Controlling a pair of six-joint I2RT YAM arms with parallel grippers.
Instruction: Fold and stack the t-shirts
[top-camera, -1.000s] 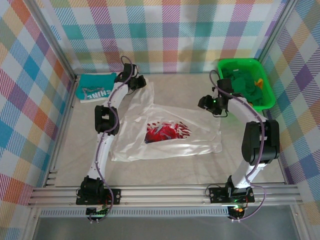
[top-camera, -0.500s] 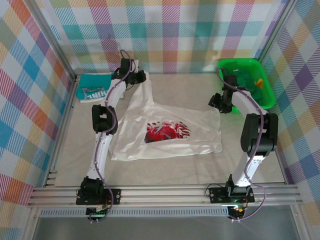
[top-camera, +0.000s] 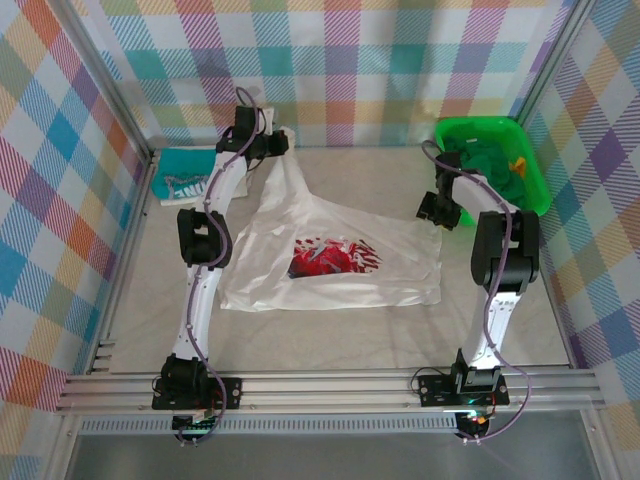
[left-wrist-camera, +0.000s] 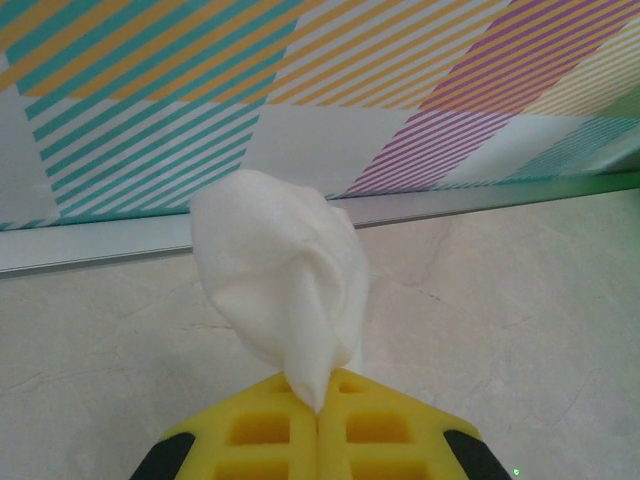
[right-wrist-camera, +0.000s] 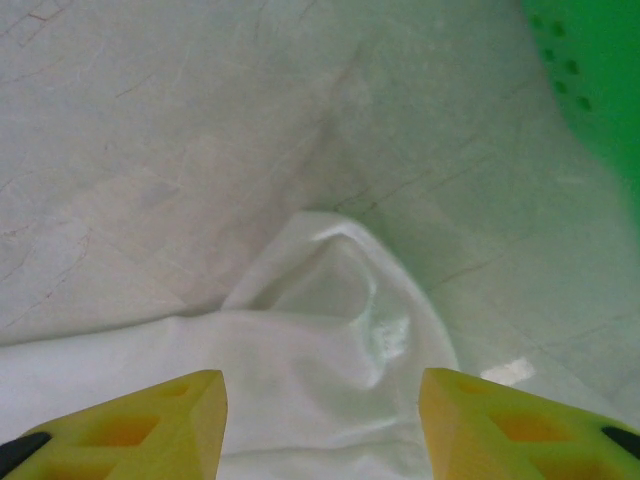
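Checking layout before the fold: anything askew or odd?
The white t-shirt lies skewed: its far-left corner is pinched in the shut left gripper and drawn up toward the back wall. The right gripper hangs open over its far-right corner. Nothing spilled.

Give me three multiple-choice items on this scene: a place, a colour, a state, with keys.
1. Where does the teal tee lie? A. far left B. near edge C. centre
2. What colour is the basket? A. green B. red C. blue
3. What is the left hand doing? A. standing open B. gripping the white tee C. gripping the teal tee
Key: 1A, it lies folded by the far left wall; 2A, its rim is bright green; 3B, white cloth is pinched in it.
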